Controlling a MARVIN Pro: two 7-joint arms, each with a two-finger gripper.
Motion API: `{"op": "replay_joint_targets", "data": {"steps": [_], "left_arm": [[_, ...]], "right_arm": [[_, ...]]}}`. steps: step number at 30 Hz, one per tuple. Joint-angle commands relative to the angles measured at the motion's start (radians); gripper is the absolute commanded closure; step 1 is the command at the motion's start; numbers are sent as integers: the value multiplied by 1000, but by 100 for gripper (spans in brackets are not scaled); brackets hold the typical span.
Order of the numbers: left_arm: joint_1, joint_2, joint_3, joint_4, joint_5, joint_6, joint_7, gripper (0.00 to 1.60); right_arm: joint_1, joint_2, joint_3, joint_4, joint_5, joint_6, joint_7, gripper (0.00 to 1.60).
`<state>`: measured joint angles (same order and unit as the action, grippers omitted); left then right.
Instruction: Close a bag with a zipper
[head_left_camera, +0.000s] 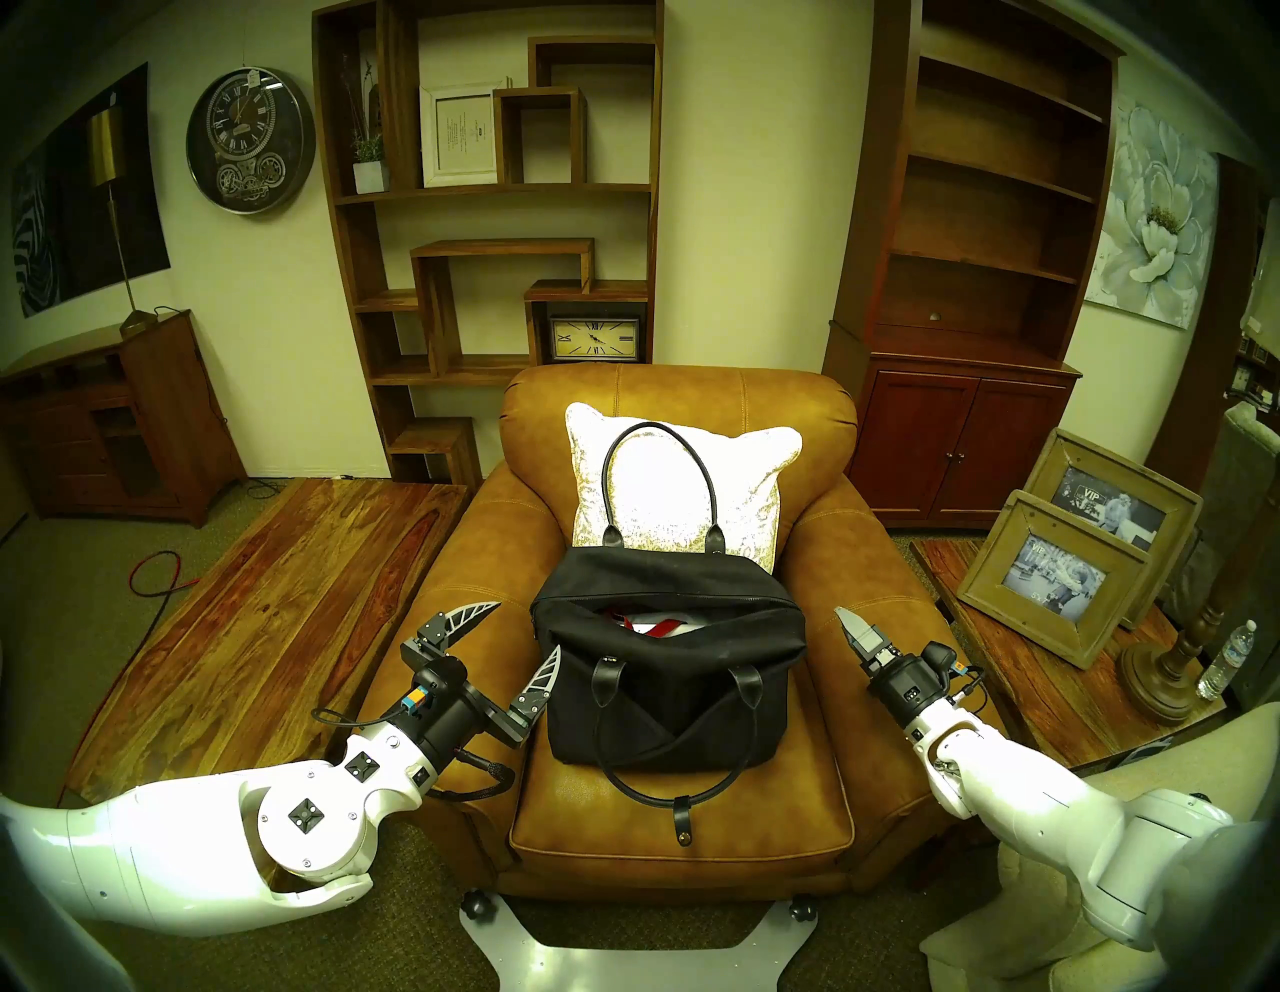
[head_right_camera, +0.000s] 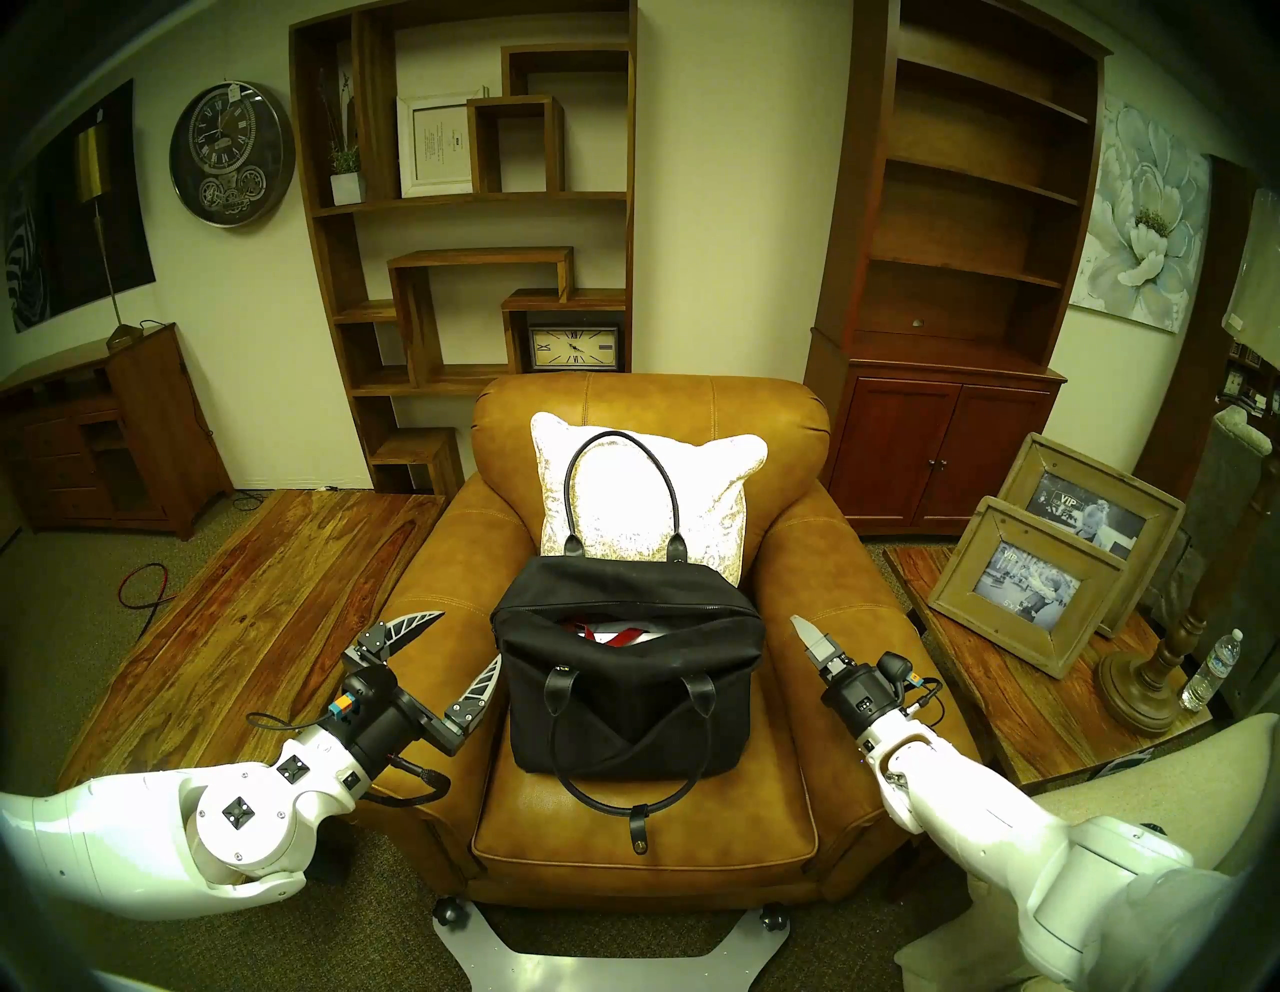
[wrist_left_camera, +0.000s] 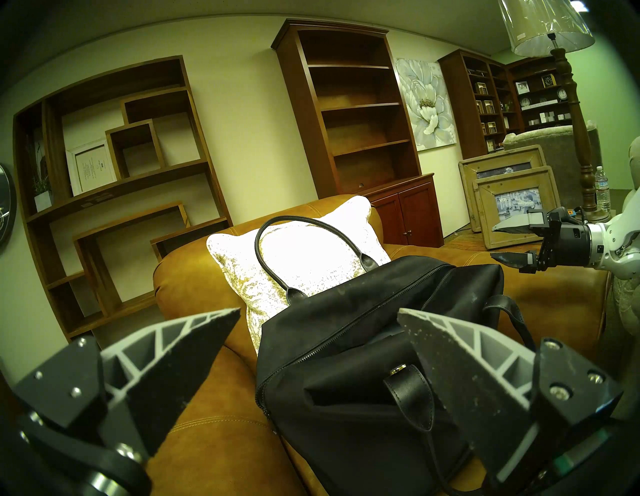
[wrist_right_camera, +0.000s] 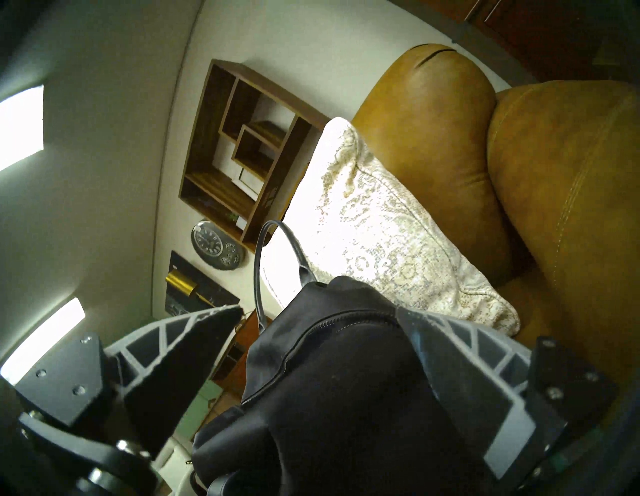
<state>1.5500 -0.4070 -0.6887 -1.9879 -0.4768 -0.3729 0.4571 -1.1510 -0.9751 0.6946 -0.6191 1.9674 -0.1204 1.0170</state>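
The boxy black canvas bag sat on the seat of a tan leather armchair, backed against a white patterned cushion. Its long dark zipper gaped along the top, showing something red and white inside. One thin leather loop handle stood up against the cushion; the other drooped over the front onto the seat. My left gripper hovered just beside the bag's left end, its fingers spread wide and clasping nothing. My right gripper was moving near the right end, fingers likewise parted and empty, apart from the canvas.
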Motion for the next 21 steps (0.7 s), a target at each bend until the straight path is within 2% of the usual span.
{"op": "replay_joint_targets", "data": {"steps": [1,5,21], "left_arm": [[-6,-2,-4,-7,-2,-3,-2,0],[-7,-2,-3,-7,-1,-3,0,0],[-11,-1,3,-7,1,-3,5,0]], "right_arm": [[53,-110,41,98,65,60,34,0],[77,-147,47,148,72,86,27,0],[154,-265,87,303,111,159,-86,0]]}}
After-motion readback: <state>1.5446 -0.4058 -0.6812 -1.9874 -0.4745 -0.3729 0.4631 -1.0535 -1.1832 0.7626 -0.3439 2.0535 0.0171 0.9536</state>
